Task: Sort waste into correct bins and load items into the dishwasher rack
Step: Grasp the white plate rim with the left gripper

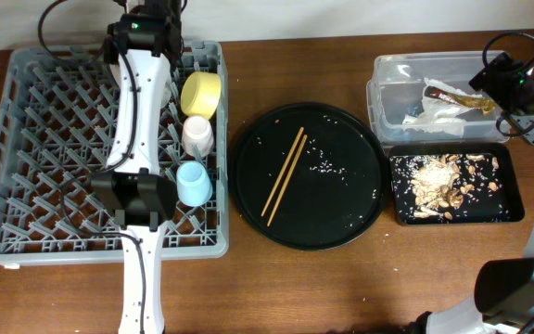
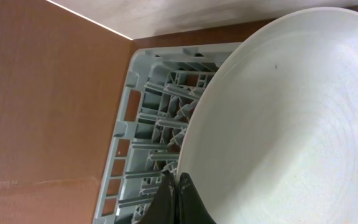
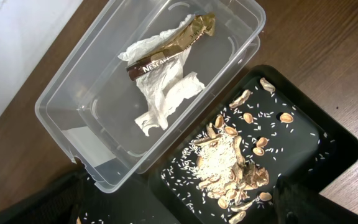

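My left gripper [image 2: 178, 186] is shut on the rim of the pale plate [image 2: 278, 124], which it holds on edge over the grey dishwasher rack [image 2: 126, 118]. In the overhead view the left gripper [image 1: 153, 32] is at the rack's [image 1: 26, 139] far side and the plate is hidden by the arm. The yellow bowl [image 1: 200, 94], pink cup [image 1: 197, 135] and blue cup [image 1: 194, 182] stand along the rack's right side. The chopsticks [image 1: 285, 175] lie on the round black tray. My right gripper [image 1: 508, 79] is open and empty above the bins.
The clear tub [image 3: 73, 99] holds a white napkin [image 3: 163, 93] and the gold-brown wrapper [image 3: 169, 50]. The shallow black tray [image 3: 334, 137] beside it holds food scraps [image 3: 229, 165]. The round black tray [image 1: 341, 121] has scattered white crumbs.
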